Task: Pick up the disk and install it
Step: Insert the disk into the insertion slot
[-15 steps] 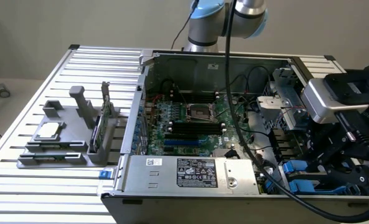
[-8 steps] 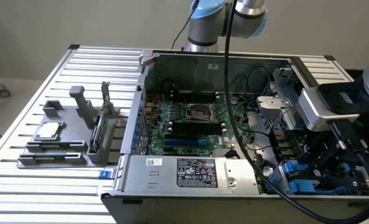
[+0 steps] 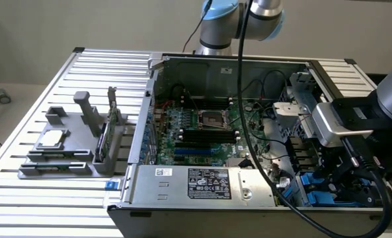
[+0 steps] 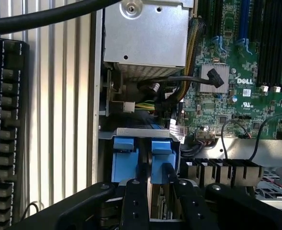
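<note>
From the exterior view we see an open computer case (image 3: pixel 249 67) lying on a slatted metal tabletop (image 3: pixel 96 64). Its motherboard (image 3: pixel 202 124) is exposed and a labelled power supply (image 3: pixel 202 183) sits along the near edge. Toward the exterior view's left, beside the case, a grey fixture (image 3: pixel 57 166) carries a small square chip (image 3: pixel 53 140) and an upright green circuit card (image 3: pixel 105 139). At the exterior view's right the arm reaches down into the corner of the case. There the pincer (image 3: pixel 331 181) sits low among black cables, just over the blue rails of the disk (image 3: pixel 314 196), which stands in the drive bay beside the power supply.

In the wrist view we look along the pincer (image 4: pixel 152 179). Its two black fingers (image 4: pixel 133 203) stand close together and are clamped on the disk (image 4: pixel 161 151), whose blue rail and silver edge run between them. A second blue piece (image 4: pixel 124 158) lies just beside it, outside the fingers. Beyond are the power supply's silver box, its bundled wires, and the motherboard with a small heatsink (image 4: pixel 212 79).
</note>
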Motion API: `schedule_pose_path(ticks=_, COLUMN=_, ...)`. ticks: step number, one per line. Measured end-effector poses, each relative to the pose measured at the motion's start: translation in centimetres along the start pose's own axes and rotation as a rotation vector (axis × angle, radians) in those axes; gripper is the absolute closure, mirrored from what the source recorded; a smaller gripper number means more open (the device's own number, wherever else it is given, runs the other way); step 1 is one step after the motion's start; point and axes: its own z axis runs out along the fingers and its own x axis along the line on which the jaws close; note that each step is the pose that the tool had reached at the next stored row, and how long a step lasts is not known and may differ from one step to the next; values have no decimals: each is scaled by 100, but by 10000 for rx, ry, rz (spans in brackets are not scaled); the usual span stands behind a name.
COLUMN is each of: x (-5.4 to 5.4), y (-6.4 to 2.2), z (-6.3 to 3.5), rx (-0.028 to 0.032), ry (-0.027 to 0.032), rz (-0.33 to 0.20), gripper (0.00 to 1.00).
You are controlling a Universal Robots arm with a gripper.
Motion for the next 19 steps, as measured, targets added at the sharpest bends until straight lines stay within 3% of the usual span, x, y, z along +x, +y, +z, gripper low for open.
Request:
schedule_pose_path(ticks=8, x=1, y=-13, z=1, rx=-2, ry=-7, rz=0, gripper=72)
schedule_pose_path(ticks=19, x=-32, y=-22, z=-428, rx=-19, ry=-3, rz=1, gripper=72)
